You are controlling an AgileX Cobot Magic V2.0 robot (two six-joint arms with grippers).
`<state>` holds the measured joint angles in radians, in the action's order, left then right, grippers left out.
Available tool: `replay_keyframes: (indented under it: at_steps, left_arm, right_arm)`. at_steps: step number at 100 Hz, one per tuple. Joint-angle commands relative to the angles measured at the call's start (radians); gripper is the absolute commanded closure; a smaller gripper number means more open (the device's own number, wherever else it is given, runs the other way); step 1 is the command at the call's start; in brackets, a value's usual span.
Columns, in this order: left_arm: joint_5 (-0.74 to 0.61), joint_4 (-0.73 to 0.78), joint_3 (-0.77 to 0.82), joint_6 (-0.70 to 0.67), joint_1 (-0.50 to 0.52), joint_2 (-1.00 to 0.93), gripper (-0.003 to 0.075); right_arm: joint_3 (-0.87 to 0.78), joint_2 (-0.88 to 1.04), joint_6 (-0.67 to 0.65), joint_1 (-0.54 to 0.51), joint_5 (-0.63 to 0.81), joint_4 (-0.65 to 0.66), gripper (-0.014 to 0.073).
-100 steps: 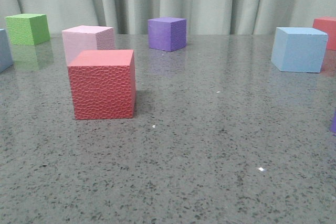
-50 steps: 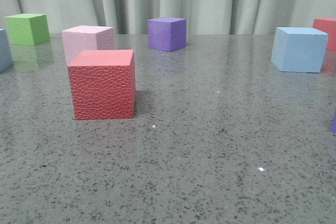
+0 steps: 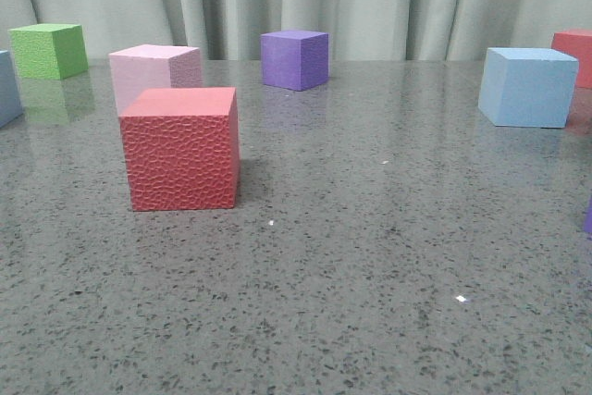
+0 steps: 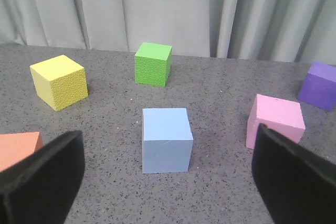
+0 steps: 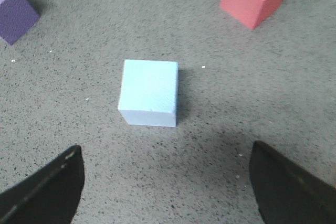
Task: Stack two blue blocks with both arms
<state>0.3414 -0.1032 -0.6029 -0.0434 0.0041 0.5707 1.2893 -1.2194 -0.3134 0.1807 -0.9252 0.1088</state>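
Two pale blue blocks well apart on a speckled grey desk (image 3: pixel 370 256), neither stacked nor held. First blue block (image 4: pixel 166 139) upright on the desk in the left wrist view, between the spread dark fingers (image 4: pixel 39 179) of the left tool (image 4: pixel 168 182) and beyond their tips, touching neither; same block only a sliver at the far left edge (image 3: pixel 7 88) of the front view. Left tool wide apart, gripping nothing. Around that block: a green cube (image 4: pixel 153 64) farther back toward the curtain (image 4: pixel 168 9), a yellow cube (image 4: pixel 59 82) to one side, a pink cube (image 4: pixel 275 121) to the other, a purple cube (image 4: pixel 319 85) past the pink one, an orange-red cube (image 4: pixel 18 148) partly cut off by a finger. Second blue block (image 5: pixel 149 93) flat on the desk in the right wrist view, ahead of the right tool (image 5: pixel 168 187), clear of both black fingers (image 5: pixel 47 192); also at the right of the front view (image 3: pixel 527 87), just in front of a red cube (image 3: pixel 577 55) at the edge. Right tool likewise wide and holding nothing. Red bumpy cube (image 3: pixel 181 147) nearest in the front view, left of centre, just in front of the pink cube. Neither tool visible in the front view.
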Motion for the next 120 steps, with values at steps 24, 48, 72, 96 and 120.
replay_keyframes:
  at_steps: [24, 48, 72, 96, 120]
  left_arm:
    - [-0.072, -0.012, -0.039, -0.008, 0.002, 0.005, 0.0101]
    - [-0.072, -0.012, -0.039, -0.008, 0.002, 0.005, 0.0101]
    - [-0.072, -0.012, -0.039, -0.008, 0.002, 0.005, 0.0101]
    - [-0.073, -0.012, -0.039, -0.008, 0.002, 0.005, 0.0101]
    - [-0.073, -0.012, -0.039, -0.008, 0.002, 0.005, 0.0101]
  right_arm:
    - [0.343, -0.3, 0.013, 0.019, -0.153, -0.03, -0.0038]
    - [0.435, -0.451, 0.013, 0.014, -0.24, -0.053, -0.0038]
    - [0.435, -0.514, 0.013, -0.008, -0.234, -0.075, -0.0038]
    - [0.435, -0.553, 0.015, -0.027, -0.208, -0.083, -0.0038]
    - [0.435, -0.608, 0.016, -0.026, -0.182, -0.109, -0.0038]
